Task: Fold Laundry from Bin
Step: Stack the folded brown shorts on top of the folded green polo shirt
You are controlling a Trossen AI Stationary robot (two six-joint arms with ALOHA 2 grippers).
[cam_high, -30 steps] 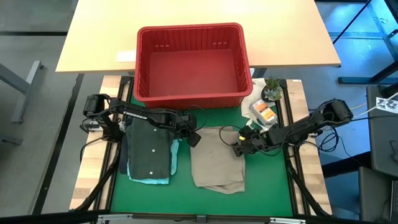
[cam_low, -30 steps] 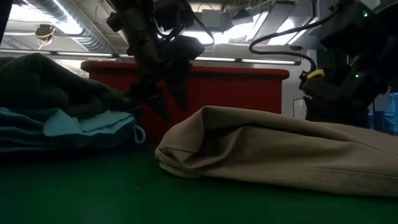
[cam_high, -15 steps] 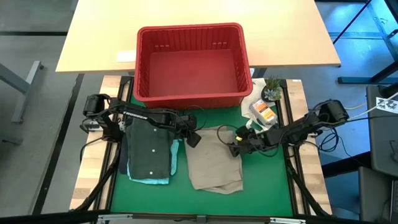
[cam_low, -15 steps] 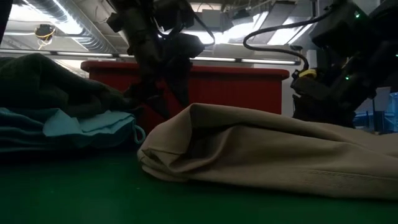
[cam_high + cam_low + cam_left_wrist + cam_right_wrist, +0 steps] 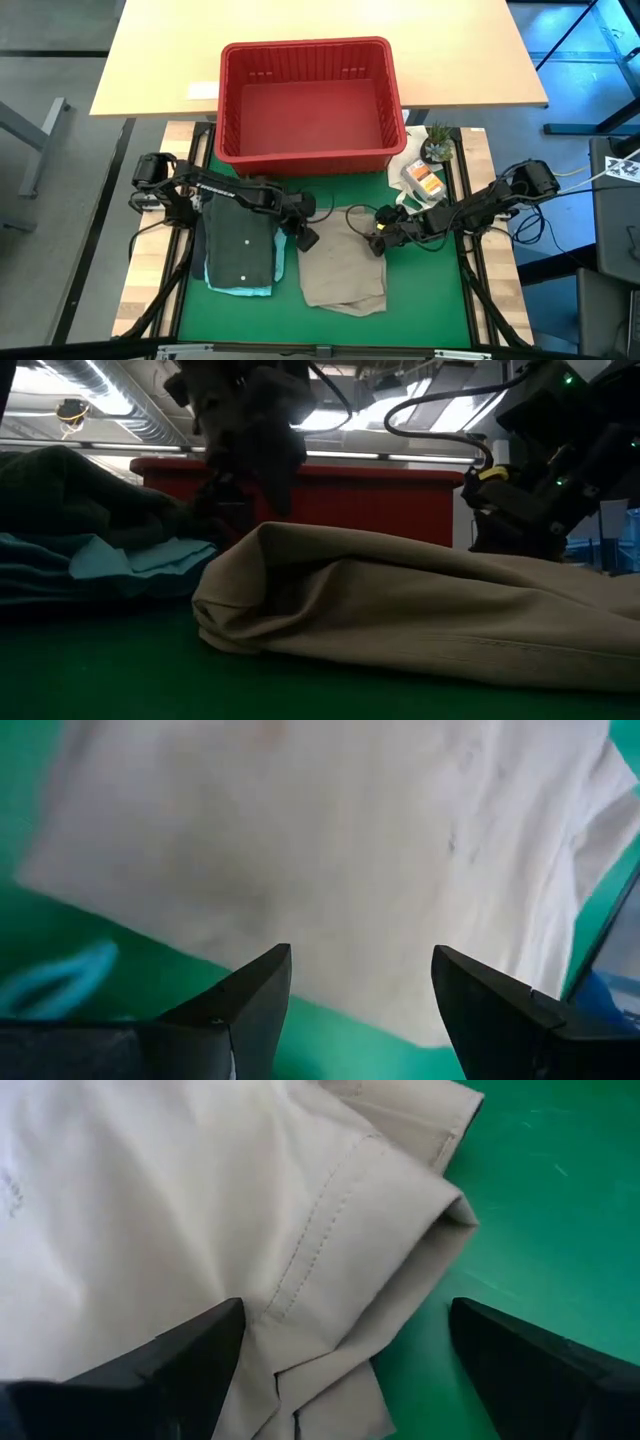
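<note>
Left gripper part open, right gripper spread wide, both holding nothing: left gripper [image 5: 305,236] at the beige garment's [image 5: 343,265] left top corner, right gripper [image 5: 379,238] at its right, likely to nudge it toward the folded stack [image 5: 240,248]. Bin [image 5: 306,54] behind looks empty.

Readable text in these views: the brand name TROSSEN on the left arm.

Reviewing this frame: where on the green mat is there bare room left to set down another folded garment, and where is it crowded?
Bare green mat lies right of the beige garment, toward the near edge, plus a strip in front of the olive-on-teal stack. Crowded: between the stack and the beige garment, where the left gripper sits, and by the right gripper. The red bin looks empty.
</note>
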